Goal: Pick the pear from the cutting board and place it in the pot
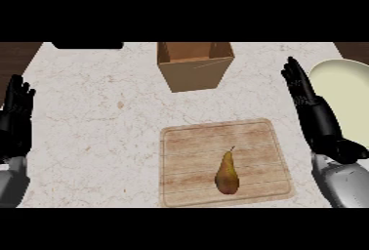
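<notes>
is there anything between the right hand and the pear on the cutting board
Nothing visible. The right hand is open at the counter's right side, and only bare cutting board and counter lie between it and the pear.

One pear (227, 175) lies on one wooden cutting board (180, 151), which serves as the landmark here. One open brown box (195, 65) stands beyond the board's far edge, well apart from it. One pale round vessel (346, 97) shows to the right of the board, cut off by the view's right edge; whether it is a pot or a plate cannot be told. One flat black object (87, 45) sits far beyond the board and to its left, at the counter's far edge. Two black hands show: one left hand (14, 119) well left of the board, one right hand (311, 110) just right of it, both with straight fingers. One marbled counter (101, 122) carries all of it.
</notes>
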Available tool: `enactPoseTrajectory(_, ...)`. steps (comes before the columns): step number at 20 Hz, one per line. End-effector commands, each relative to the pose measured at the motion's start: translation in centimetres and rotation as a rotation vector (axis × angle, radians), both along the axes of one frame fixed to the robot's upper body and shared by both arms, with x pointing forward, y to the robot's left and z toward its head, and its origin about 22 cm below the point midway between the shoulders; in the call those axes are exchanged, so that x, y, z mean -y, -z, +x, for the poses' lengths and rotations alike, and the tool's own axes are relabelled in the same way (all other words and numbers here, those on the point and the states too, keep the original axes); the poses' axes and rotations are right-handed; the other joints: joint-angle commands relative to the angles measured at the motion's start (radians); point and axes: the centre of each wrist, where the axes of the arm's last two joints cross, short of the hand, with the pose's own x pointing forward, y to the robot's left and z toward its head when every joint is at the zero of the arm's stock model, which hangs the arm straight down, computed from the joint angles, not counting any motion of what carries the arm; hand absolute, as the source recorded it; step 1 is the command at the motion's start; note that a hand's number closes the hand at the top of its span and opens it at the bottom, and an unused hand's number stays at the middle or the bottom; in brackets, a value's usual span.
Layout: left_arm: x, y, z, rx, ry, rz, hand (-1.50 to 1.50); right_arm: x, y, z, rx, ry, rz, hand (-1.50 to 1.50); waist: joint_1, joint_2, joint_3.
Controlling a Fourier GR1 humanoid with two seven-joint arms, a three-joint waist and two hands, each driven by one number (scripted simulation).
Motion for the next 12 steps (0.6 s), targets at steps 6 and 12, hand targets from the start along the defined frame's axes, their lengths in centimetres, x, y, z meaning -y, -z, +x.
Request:
enactPoseTrajectory(6,6.0,-4.0,2.7,0.152,0.271,-0.083,0.00,0.4,1.5,2.9,-0.359,-0.486,0.262,1.50,0.071,0.058,0.014)
enactPoseTrajectory(12,7.9,-4.5,3.3,0.077,0.313,-0.144,0.00,12.4,2.2,3.5,-0.381,-0.465,-0.158,-1.50,0.040,0.042,0.010)
